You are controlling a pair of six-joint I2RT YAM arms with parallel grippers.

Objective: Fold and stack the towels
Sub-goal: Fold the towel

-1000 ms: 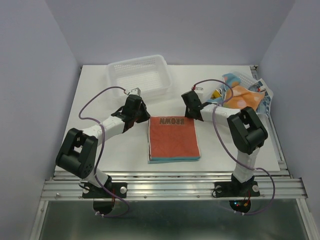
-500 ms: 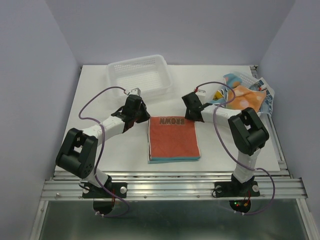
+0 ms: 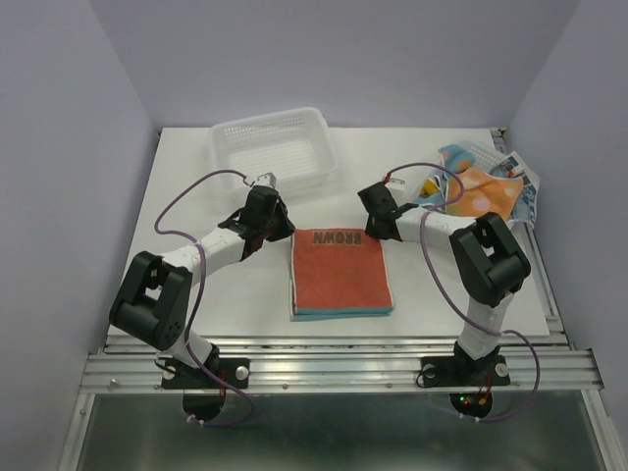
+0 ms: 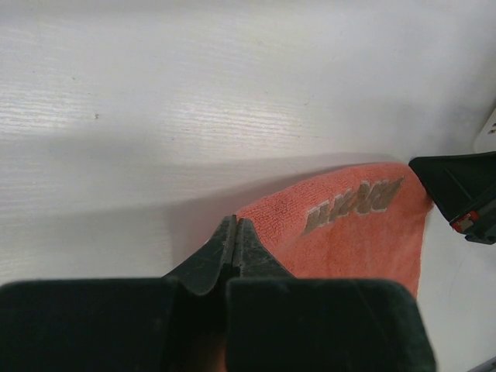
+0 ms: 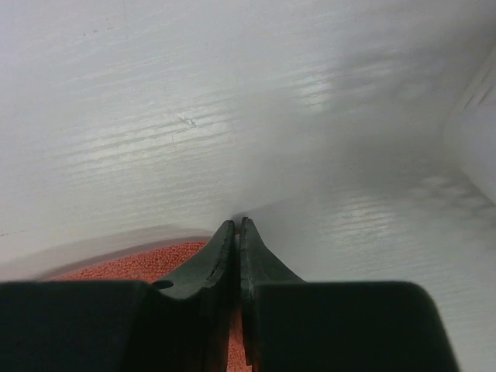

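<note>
Folded towel stack (image 3: 341, 275), red-orange on top, lies mid-table nr front edge. L gripper (image 4: 235, 229): fingers pressed together, tips at stack's far-left corner. R gripper (image 5: 236, 229): fingers together too, tips at far-right corner. Both arms low, forearms angled inward. Loose towels (image 3: 481, 191) heaped at table's far-right corner.

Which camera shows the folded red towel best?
The top external view: the whole red towel lies flat there, all four edges visible. The left wrist view shows the far edge with its lettering; the right wrist view only a thin strip low in the picture.
</note>
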